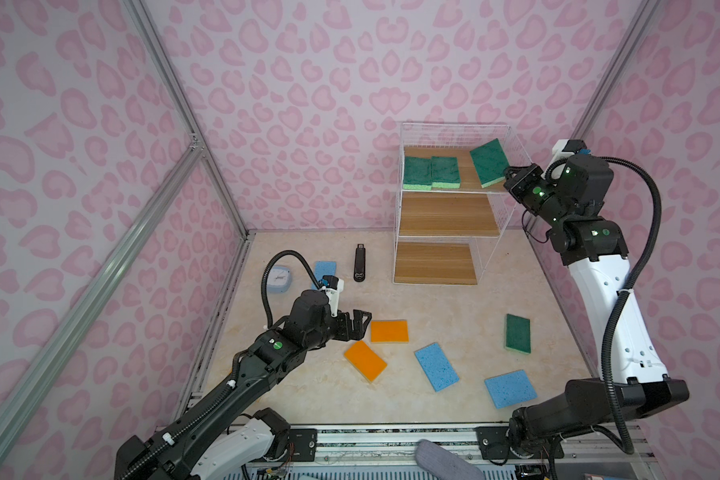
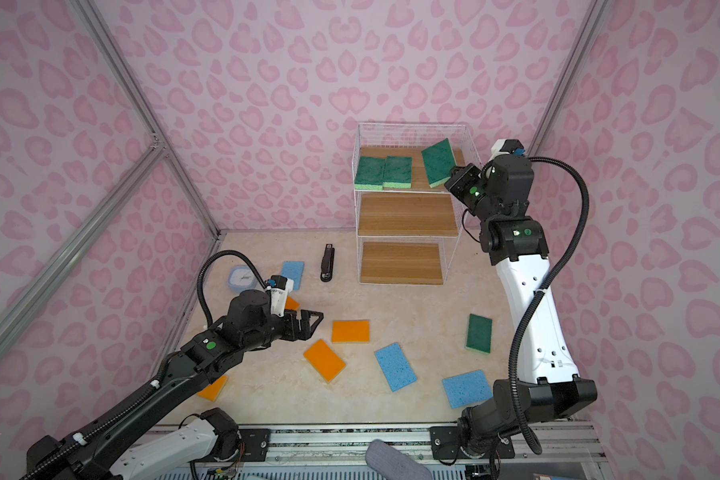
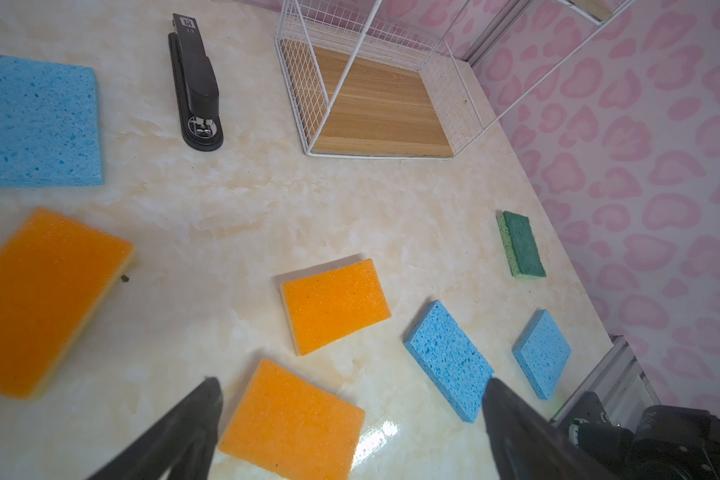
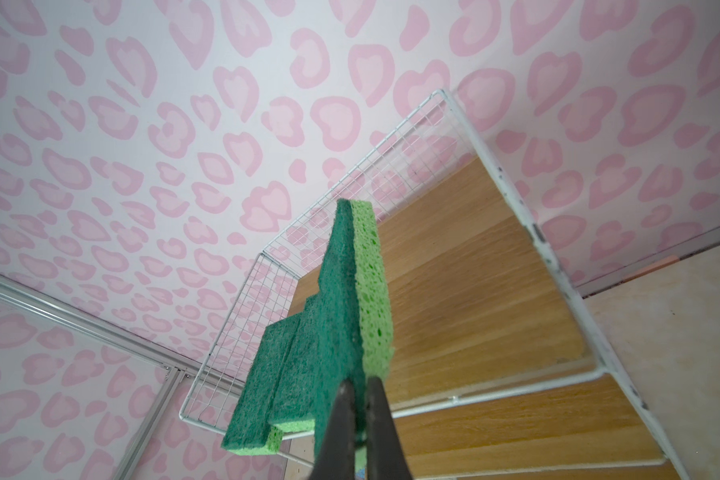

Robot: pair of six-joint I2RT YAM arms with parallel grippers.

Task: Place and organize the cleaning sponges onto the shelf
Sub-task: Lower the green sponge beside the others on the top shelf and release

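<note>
The white wire shelf (image 1: 447, 216) stands at the back right with two green sponges (image 1: 417, 172) (image 1: 445, 171) flat on its top board. My right gripper (image 1: 510, 174) is shut on a third green sponge (image 1: 489, 163), tilted over that board's right end; in the right wrist view the fingers (image 4: 344, 399) pinch its edge (image 4: 350, 291). My left gripper (image 1: 360, 322) hangs open and empty above the floor beside two orange sponges (image 1: 389, 331) (image 1: 365, 360). Blue sponges (image 1: 436, 366) (image 1: 510, 388) (image 1: 324, 271) and a green one (image 1: 517, 333) lie on the floor.
A black stapler (image 1: 359, 264) lies left of the shelf and a small blue clock (image 1: 278, 279) sits by the left wall. Another orange sponge (image 2: 213, 388) lies partly under the left arm. Pink walls enclose three sides; a metal rail (image 1: 391, 436) runs along the front.
</note>
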